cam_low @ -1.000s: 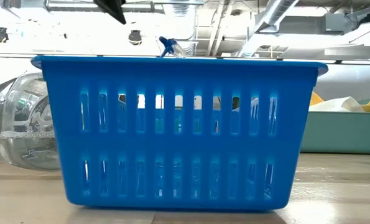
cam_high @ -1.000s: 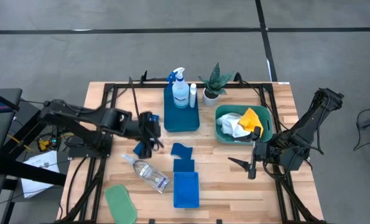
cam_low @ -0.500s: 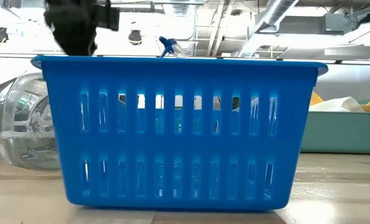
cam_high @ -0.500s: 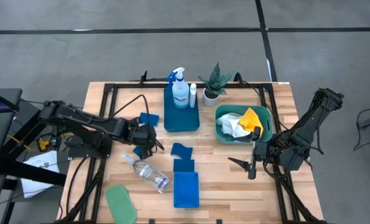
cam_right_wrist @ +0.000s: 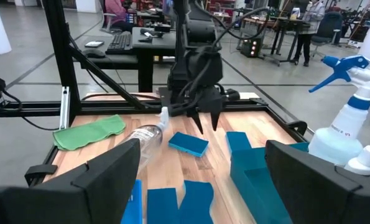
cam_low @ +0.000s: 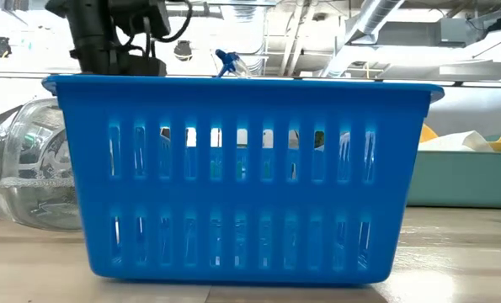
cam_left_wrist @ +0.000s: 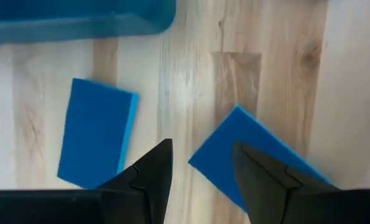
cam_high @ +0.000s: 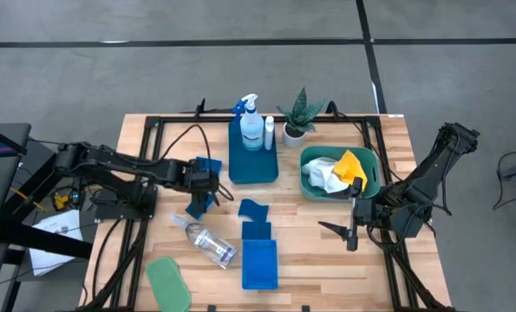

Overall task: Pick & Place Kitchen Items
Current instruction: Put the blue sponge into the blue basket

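My left gripper (cam_left_wrist: 201, 149) hovers open, pointing steeply down, over two small blue sponges lying flat on the wood. One sponge (cam_left_wrist: 97, 140) lies beside one finger. A corner of the other sponge (cam_left_wrist: 253, 155) reaches under the gap. In the right wrist view its tips (cam_right_wrist: 206, 124) stand just above a sponge (cam_right_wrist: 188, 143), apart from it. My right gripper (cam_high: 349, 230) waits open near the teal tub (cam_high: 372, 184). A clear bottle (cam_high: 204, 241) lies on its side, and a green cloth (cam_high: 168, 282) lies at the near left.
A blue tray (cam_high: 253, 166) at the back holds a spray bottle (cam_high: 251, 121) and a white bottle (cam_high: 269, 132), beside a potted plant (cam_high: 299, 117). The tub holds white and yellow cloths. Two more sponges (cam_high: 253, 217) lie behind a blue basket (cam_high: 259, 264).
My left gripper has come down toward the two sponges and tipped to point more steeply down. The sponge nearer the tray, hidden under the arm before, now shows. My right arm has kept still.
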You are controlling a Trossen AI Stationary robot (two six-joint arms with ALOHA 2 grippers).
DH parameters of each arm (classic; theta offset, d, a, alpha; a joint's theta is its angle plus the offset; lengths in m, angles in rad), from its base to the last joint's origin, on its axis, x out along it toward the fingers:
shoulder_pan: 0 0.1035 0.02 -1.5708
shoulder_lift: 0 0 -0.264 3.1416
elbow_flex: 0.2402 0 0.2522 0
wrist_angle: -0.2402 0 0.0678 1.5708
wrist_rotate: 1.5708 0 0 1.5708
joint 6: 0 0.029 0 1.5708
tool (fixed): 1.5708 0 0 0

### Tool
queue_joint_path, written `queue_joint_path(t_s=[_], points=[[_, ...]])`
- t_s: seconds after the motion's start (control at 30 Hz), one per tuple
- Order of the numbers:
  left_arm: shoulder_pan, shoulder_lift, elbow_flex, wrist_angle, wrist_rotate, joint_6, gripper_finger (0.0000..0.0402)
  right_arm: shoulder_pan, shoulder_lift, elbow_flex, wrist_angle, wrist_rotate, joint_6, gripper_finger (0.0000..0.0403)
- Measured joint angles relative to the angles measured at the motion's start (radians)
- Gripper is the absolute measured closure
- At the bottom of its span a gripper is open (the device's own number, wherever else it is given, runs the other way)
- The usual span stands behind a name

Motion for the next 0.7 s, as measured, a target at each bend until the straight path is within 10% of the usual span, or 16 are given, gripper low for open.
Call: queue_joint_path(t_s=[0.7], points=[[0.154, 0.264, 0.004, 0.036, 0.166, 0.378, 0.0228, 0.000, 0.000, 0.000, -0.006, -0.023, 0.000, 0.0067]])
